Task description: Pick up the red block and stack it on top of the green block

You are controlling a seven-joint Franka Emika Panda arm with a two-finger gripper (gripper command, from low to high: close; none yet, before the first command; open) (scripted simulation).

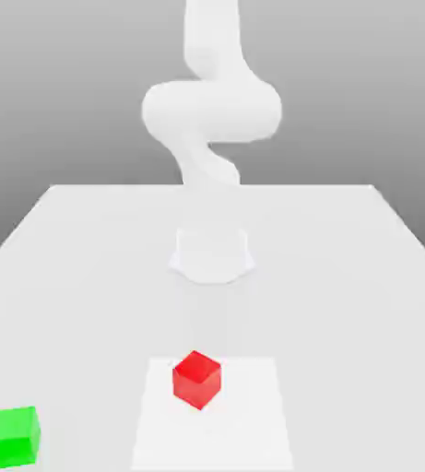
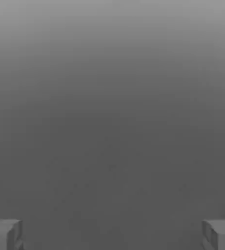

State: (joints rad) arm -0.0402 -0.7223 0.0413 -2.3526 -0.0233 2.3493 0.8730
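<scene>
Taking the red block (image 1: 197, 380) as the landmark, the green block (image 1: 14, 437) sits nearest, well apart from it toward the exterior view's left and a little closer to the camera. It rests flat on the surface (image 1: 345, 323), so it should serve as a steady base where it is. Around and under the red block lies a pale square patch (image 1: 239, 429), probably a marked starting area. The red block stands on it with a corner toward the camera, so the grasp will likely need a turn to match its faces. Nothing stands between the two blocks. Beyond the red block are the arm's base (image 1: 211, 256) and, above that, the raised arm (image 1: 213, 111). The tool (image 2: 112, 235) is spread wide with nothing between its fingers; reaching and picking come first.
</scene>
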